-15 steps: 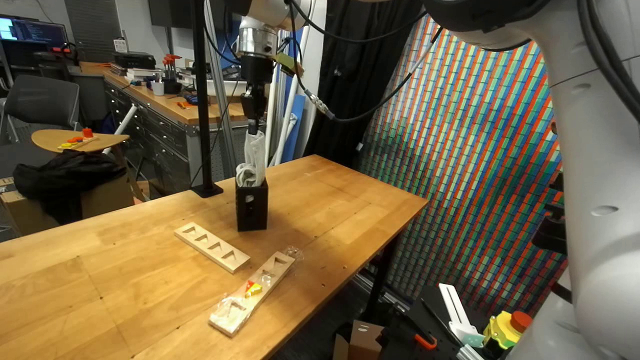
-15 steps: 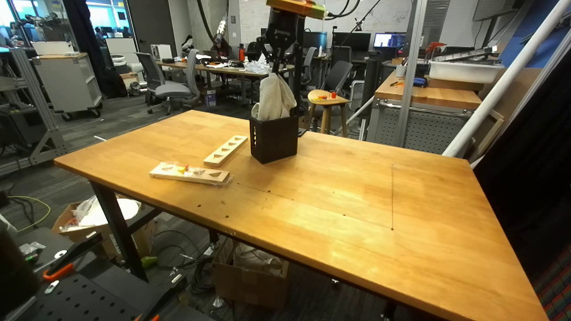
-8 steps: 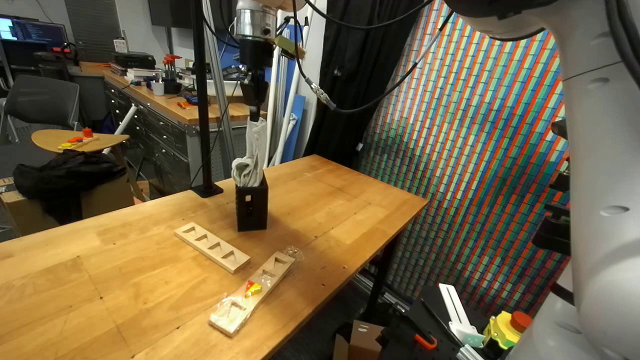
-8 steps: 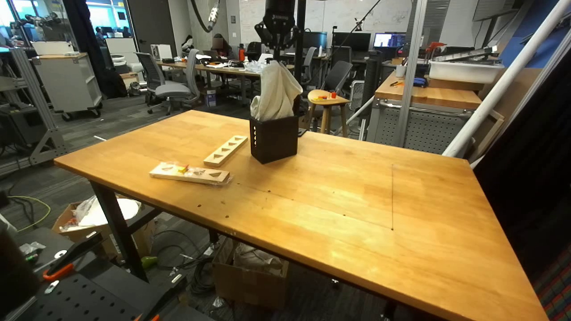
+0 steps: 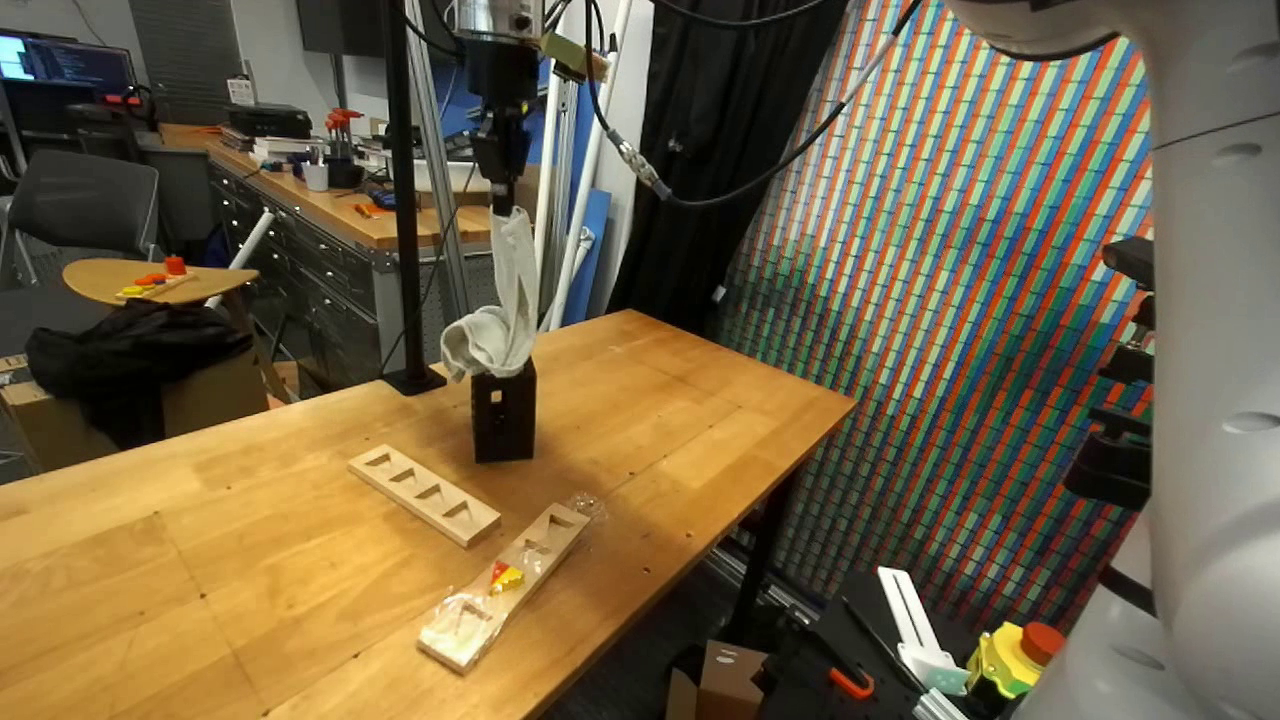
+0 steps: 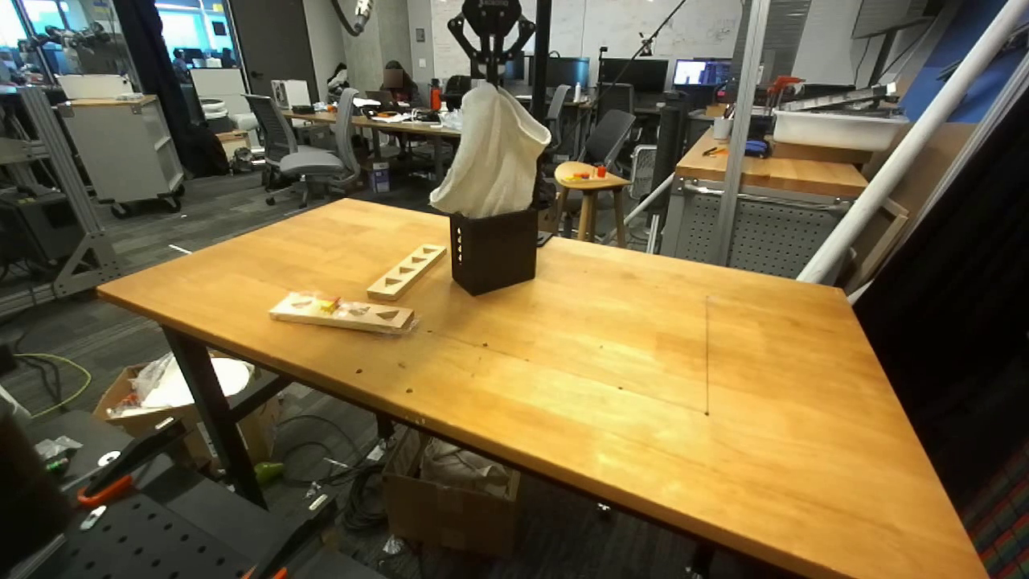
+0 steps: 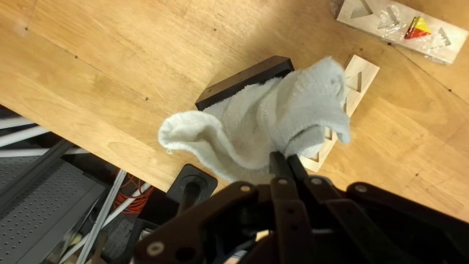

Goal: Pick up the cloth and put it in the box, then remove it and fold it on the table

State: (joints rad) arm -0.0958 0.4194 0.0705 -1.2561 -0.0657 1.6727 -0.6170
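1. In an exterior view, the cloth (image 5: 510,315) rises from the mouth of the black box (image 5: 504,420), its upper end grasped by the jaws, a bunched loop sagging past the rim. The box stands upright on the surface (image 5: 680,420), near the long edge that carries the black post (image 5: 405,200).

2. In an exterior view, the cloth (image 6: 498,161) spreads broadly above the box; how much lies inside is hidden by the walls. A slotted board (image 6: 406,273) lies near the box, and a wrapped board (image 6: 347,314) sits closer to the near long edge.

3. In the wrist view, the jaws are pinched nearly together on a gathered bit of cloth; the rest covers most of the box's mouth.

4. From that view I judge the cloth light, soft and limp, hardly fragile, its nap giving good grip. Drawing it out looks like the step in hand; a straight lift seems wise, as trailing folds could snag the rim and tip the box. For folding, a single hem or corner should serve better than this gathered pinch.
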